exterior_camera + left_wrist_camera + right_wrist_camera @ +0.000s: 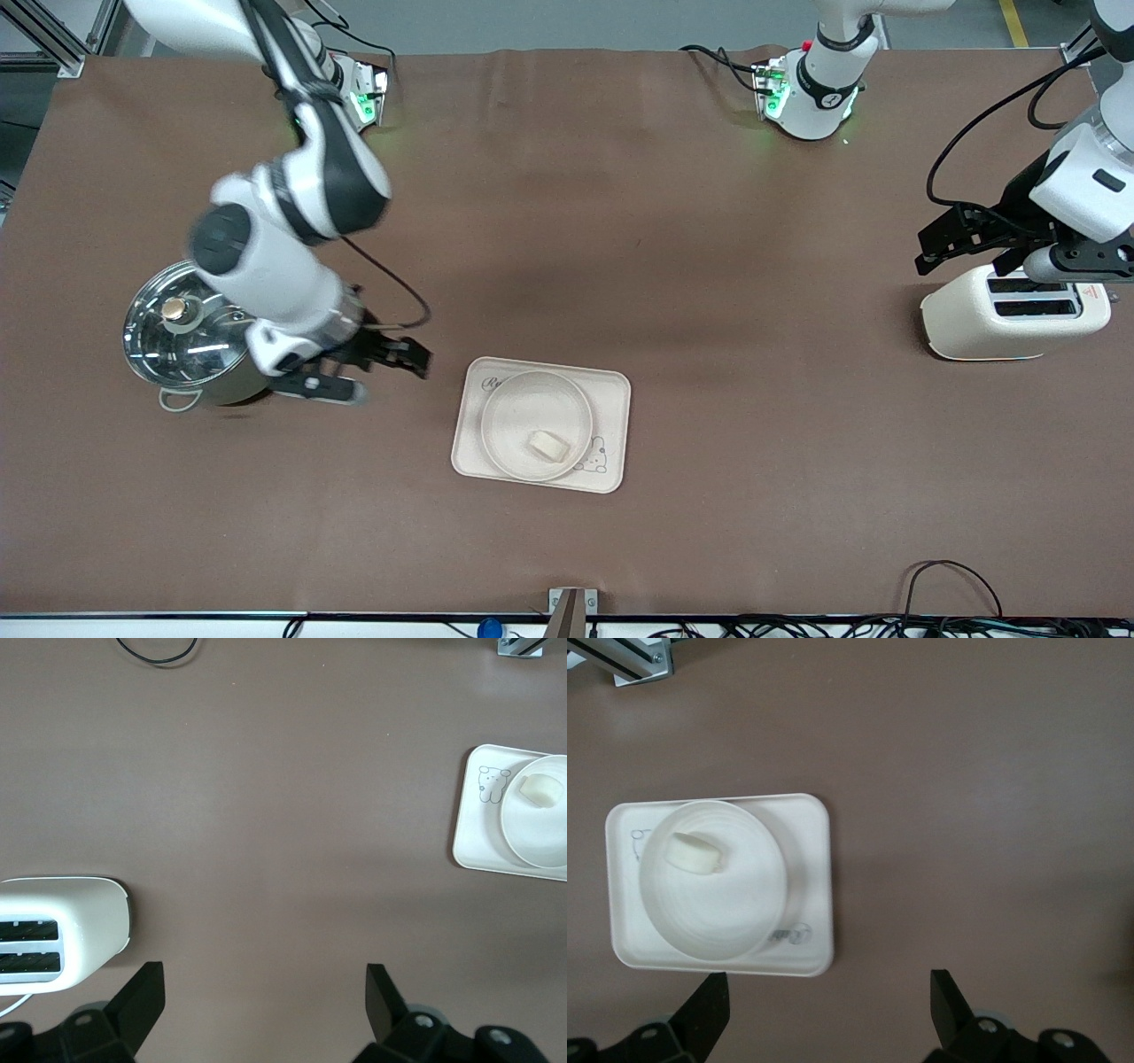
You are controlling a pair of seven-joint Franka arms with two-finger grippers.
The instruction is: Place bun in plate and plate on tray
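On the brown tabletop [567, 221], near the front camera's edge, the tray [611, 394] is lying flat. The plate [514, 399] is sitting on the tray, and the bun [548, 445] is lying in the plate, close to the rim that is nearer to the front camera. The little bear drawing is peeking out beside the plate.

So both jobs are looking done: the bun is resting in the plate, and the plate is resting on the tray. Nothing seems to be left, I think, except for the arms to be moving away and resting.

The right tool [390, 365] is hanging over bare tabletop between the steel pot [190, 341] and the tray. Its fingers are standing wide apart and holding nothing. It is not touching the tray or the plate. In the right wrist view the tray [806, 886], the plate [744, 904] and the bun [695, 853] are all showing just past the open fingers.

The left tool [961, 237] is waiting over the white toaster [1014, 315], toward the left arm's end of the tabletop, well apart from the tray. Its fingers are spread wide too, and it is carrying nothing. The left wrist view is showing the toaster [62, 935] close by and the tray [478, 833] off at the edge.
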